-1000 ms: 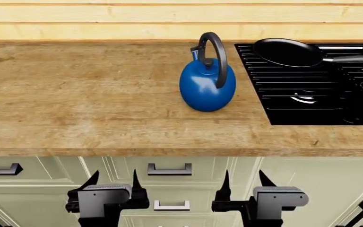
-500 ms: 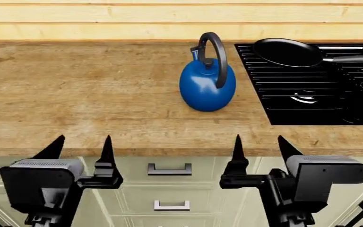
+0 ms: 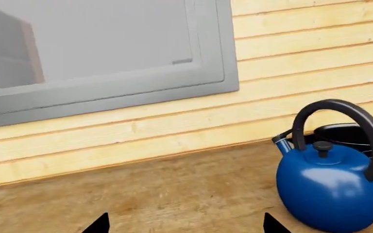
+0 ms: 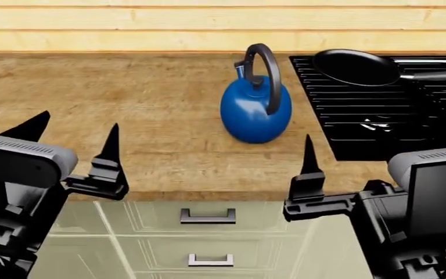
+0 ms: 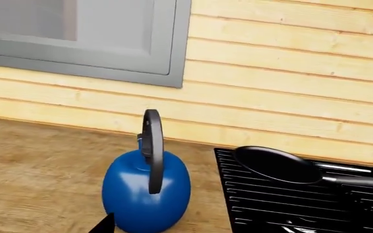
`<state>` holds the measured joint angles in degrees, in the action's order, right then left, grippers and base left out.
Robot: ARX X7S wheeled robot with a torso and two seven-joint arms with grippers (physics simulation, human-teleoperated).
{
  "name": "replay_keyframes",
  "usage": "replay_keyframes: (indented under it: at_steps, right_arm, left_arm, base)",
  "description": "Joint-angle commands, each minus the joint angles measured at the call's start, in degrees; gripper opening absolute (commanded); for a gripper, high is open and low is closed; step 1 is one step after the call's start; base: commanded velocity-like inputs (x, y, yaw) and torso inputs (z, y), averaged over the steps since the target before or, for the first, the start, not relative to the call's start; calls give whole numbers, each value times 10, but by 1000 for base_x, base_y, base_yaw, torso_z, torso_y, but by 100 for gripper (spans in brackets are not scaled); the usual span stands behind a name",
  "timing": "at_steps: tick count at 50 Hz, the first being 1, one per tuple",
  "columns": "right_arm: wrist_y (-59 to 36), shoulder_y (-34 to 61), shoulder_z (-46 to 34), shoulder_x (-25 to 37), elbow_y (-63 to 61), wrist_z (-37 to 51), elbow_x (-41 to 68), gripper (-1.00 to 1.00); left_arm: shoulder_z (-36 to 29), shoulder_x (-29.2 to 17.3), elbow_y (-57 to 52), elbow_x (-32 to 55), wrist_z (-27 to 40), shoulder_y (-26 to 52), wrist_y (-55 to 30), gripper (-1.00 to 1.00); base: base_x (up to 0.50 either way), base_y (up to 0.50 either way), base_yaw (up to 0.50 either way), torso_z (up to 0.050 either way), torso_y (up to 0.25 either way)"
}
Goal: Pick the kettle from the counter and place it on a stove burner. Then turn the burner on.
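Head view shows the glossy blue round kettle (image 4: 255, 113) with its arched black handle standing upright on the light-brown wooden counter (image 4: 91, 104), near the back edge and just beside the black gas stove (image 4: 378, 125). A black frying pan (image 4: 356, 65) lies on the stove grates. The left gripper (image 4: 72, 132) and right gripper (image 4: 310, 154) both hold nothing, fingers apart.

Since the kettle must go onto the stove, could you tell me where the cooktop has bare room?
The near grates of the stove, in front of the frying pan, are bare. The far part is crowded by that pan and its handle. The counter left of the kettle is open too.
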<state>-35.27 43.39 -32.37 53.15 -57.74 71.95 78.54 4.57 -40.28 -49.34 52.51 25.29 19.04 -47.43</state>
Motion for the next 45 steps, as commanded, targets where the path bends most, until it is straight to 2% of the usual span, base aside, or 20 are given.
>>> replay_keyframes:
  at_steps: [1,23,45]
  right_arm:
    - [-8,37,-28,25,-7,36,41,100]
    - [-18,49,-36,19,-2,34,42,100]
    - [-26,55,-45,12,-2,36,38,100]
  left_arm:
    - [4,-14,-7,15,8,17,-16,100]
    - [-19,-12,3,-12,0,4,-3,100]
    - [-15,-16,0,1,8,12,-4,100]
  base:
    - [219,0,0,0,0]
    - [268,0,0,0,0]
    - [292,0,0,0,1]
